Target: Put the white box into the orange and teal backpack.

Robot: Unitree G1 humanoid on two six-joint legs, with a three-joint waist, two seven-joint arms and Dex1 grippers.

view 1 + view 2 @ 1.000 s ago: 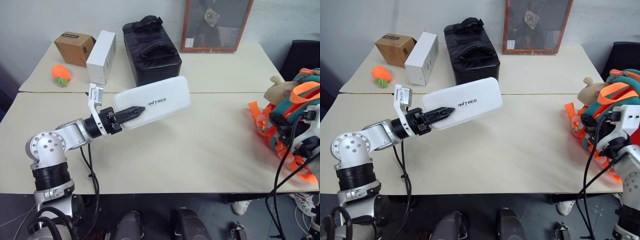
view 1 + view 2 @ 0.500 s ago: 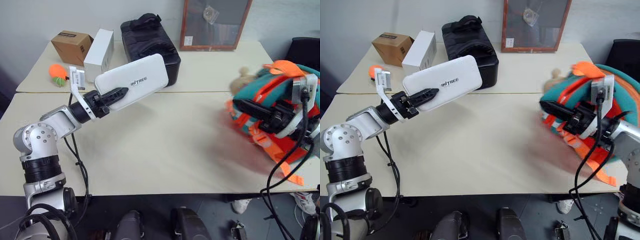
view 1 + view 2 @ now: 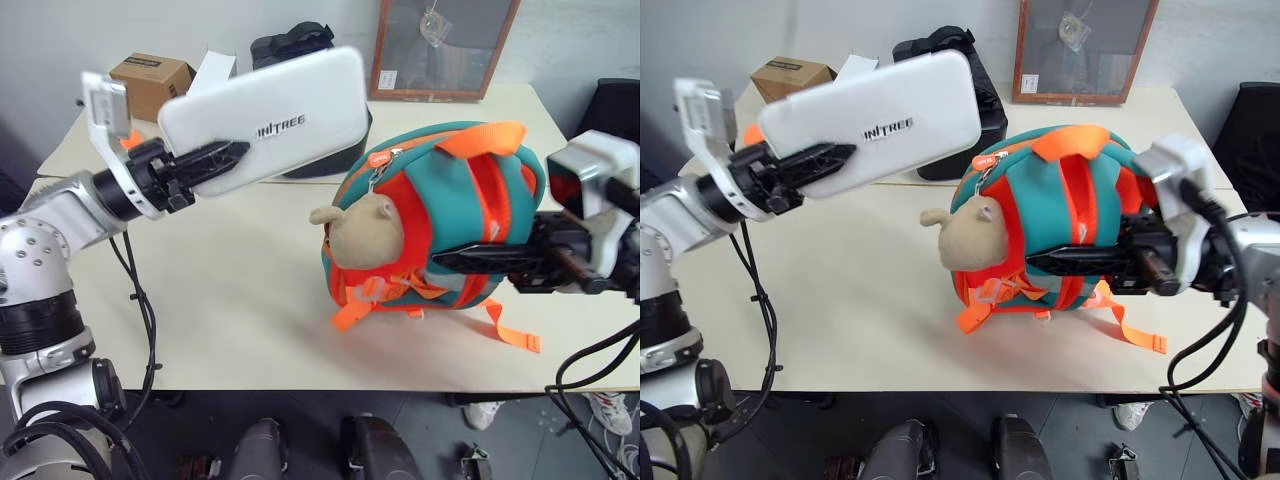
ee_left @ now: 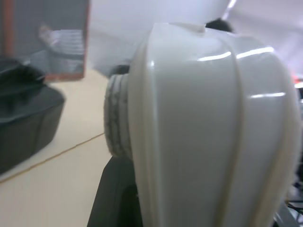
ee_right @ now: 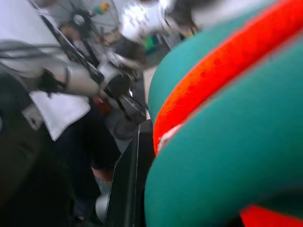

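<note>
My left gripper [image 3: 235,152] is shut on the near end of the white box [image 3: 270,115], holding the long flat case in the air above the table's left half; its rounded edge looms close in the left wrist view [image 4: 203,132]. The orange and teal backpack [image 3: 440,215] stands on the table to the right of the box and lower, with its tan plush toy [image 3: 362,222] facing the box. My right gripper [image 3: 470,260] reaches in from the right and is shut on the backpack's side. The bag's teal and orange fabric [image 5: 236,142] lies against that gripper's fingers.
A black rectangular bag [image 3: 300,45] stands behind the held box on the far table. Beside the bag are a white carton [image 3: 215,65] and a brown cardboard box [image 3: 150,75]. A framed picture [image 3: 440,45] leans on the wall. An orange strap end [image 3: 515,338] trails on the table.
The left gripper has lifted the white box higher and rolled it. The right gripper has swung the backpack from the table's right edge leftward to the middle.
</note>
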